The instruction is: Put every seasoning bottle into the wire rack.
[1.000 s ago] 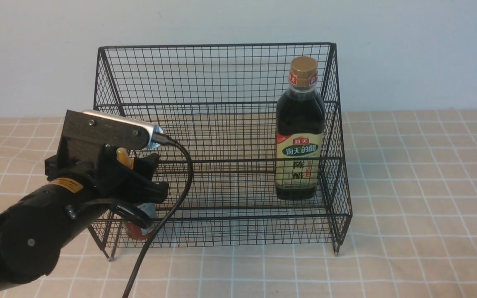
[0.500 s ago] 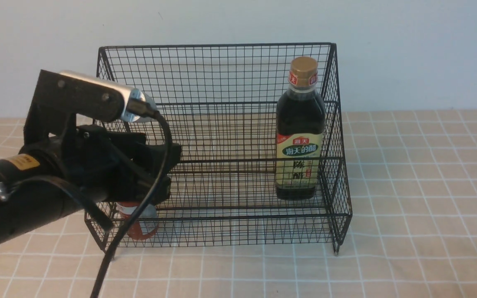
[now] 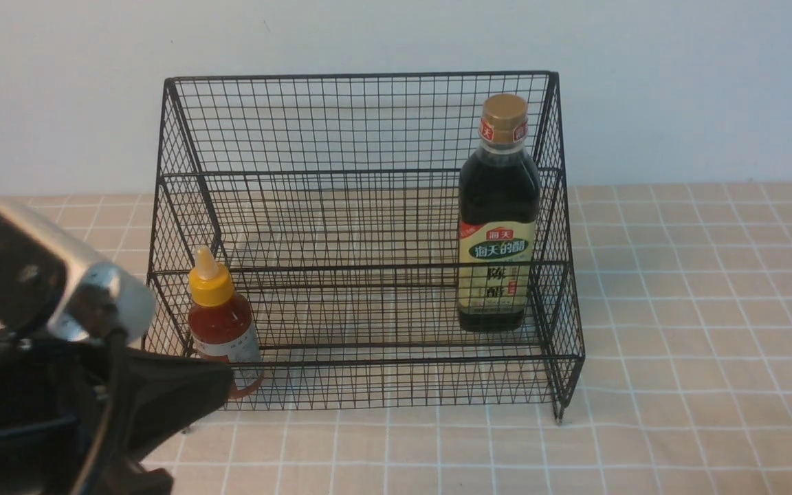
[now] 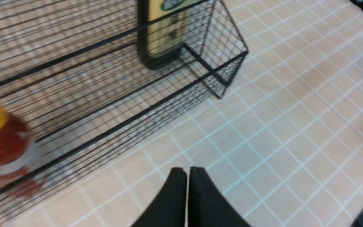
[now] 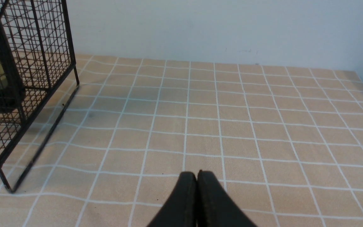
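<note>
Two bottles [image 3: 498, 213] [image 3: 221, 323] stand in one wire rack [image 3: 361, 124]; both end effectors [image 4: 187, 171] [image 5: 197, 175] closed, empty.

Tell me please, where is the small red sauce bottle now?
In the front view, the red sauce bottle stands upright on the lower front tier of the wire rack, at its left end, far from the vinegar bottle at the right end.

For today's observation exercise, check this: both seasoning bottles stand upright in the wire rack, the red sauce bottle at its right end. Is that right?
Not quite. The red sauce bottle stands at the left end of the wire rack; the vinegar bottle is at the right end. Both are upright, as the front view shows.
</note>
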Tool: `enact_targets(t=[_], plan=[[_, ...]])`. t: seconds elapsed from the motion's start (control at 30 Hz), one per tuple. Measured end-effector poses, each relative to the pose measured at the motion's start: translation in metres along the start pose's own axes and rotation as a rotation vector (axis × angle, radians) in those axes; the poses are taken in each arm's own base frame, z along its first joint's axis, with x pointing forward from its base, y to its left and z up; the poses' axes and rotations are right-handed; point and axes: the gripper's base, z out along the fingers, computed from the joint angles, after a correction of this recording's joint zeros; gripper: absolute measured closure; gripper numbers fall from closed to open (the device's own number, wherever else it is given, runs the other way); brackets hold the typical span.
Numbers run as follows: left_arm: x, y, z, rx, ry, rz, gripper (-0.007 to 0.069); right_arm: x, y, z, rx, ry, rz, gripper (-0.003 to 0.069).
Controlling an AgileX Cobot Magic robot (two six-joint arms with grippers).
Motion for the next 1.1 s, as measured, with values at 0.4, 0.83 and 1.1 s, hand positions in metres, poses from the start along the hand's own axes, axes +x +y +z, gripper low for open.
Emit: enact_targets(t=[0.4, 0.83, 1.1], plan=[[0.005, -0.004, -0.035, -0.050, -0.123, -0.059, 0.0631, 0.000, 0.000, 0.000, 0.000, 0.000, -0.001, 0.0673], [0.004, 0.002, -0.045, -0.145, -0.184, 0.060, 0.0631, 0.000, 0.000, 0.000, 0.000, 0.000, 0.007, 0.0673], [0.050, 0.016, -0.055, -0.318, -0.355, 0.148, 0.0631, 0.000, 0.000, 0.000, 0.000, 0.000, 0.010, 0.0673]])
